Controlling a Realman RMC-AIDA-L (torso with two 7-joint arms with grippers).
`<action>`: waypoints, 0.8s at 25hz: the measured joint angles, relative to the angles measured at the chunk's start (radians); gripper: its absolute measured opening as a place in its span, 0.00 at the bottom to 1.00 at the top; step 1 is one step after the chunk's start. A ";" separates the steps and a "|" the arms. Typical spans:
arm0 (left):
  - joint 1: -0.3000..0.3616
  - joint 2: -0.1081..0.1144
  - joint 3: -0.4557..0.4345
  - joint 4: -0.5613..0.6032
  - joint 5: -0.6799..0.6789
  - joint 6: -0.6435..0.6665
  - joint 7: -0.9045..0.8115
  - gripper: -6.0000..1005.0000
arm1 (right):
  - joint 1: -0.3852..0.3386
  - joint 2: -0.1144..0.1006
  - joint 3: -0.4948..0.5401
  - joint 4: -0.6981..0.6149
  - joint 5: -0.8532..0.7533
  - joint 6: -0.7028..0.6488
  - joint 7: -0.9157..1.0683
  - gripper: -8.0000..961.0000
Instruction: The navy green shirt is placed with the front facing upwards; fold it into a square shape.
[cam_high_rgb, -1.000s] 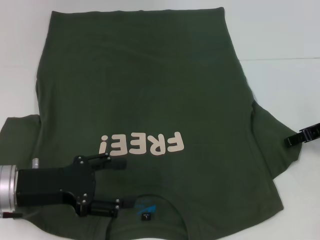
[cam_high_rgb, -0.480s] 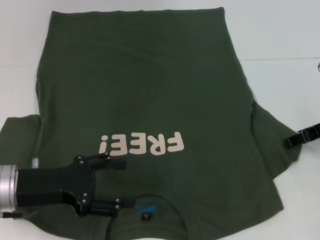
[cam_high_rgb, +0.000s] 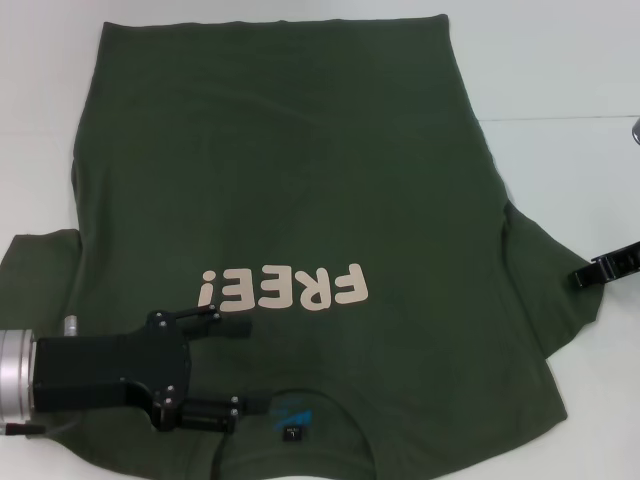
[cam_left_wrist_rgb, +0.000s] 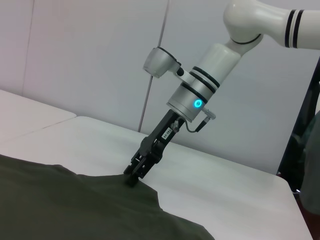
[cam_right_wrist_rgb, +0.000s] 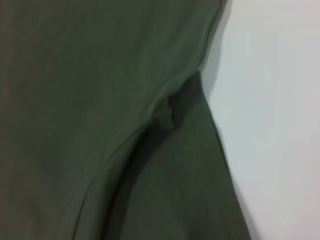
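Note:
The navy green shirt (cam_high_rgb: 290, 180) lies flat on the white table, front up, with its pale "FREE!" lettering (cam_high_rgb: 285, 288) and neck label (cam_high_rgb: 291, 431) at the near edge. My left gripper (cam_high_rgb: 238, 368) is open and hovers low over the shirt's chest, left of the collar, with one finger (cam_high_rgb: 225, 324) by the "!". My right gripper (cam_high_rgb: 584, 279) is at the tip of the shirt's right sleeve (cam_high_rgb: 545, 280) and is closing on it. It also shows in the left wrist view (cam_left_wrist_rgb: 133, 178), at the sleeve corner. The right wrist view shows the sleeve's armpit seam (cam_right_wrist_rgb: 165, 112).
The white table (cam_high_rgb: 560, 70) shows bare past the shirt on the right and at the far left. The shirt's left sleeve (cam_high_rgb: 35, 270) lies spread at the near left. A small metal part (cam_high_rgb: 636, 131) pokes in at the right edge.
My right gripper has shifted a little to the right at the sleeve tip. The left gripper and the shirt have not visibly moved.

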 joint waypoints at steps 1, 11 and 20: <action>0.000 0.000 0.000 0.000 0.000 0.000 0.000 0.93 | 0.001 0.000 0.000 0.000 0.000 0.003 0.003 0.63; 0.000 0.000 0.000 0.000 0.000 -0.003 0.000 0.93 | 0.012 -0.005 0.000 0.027 0.001 0.006 0.015 0.37; -0.003 0.000 0.000 0.000 0.000 -0.009 0.000 0.93 | 0.012 -0.008 0.000 0.020 0.000 0.007 0.023 0.02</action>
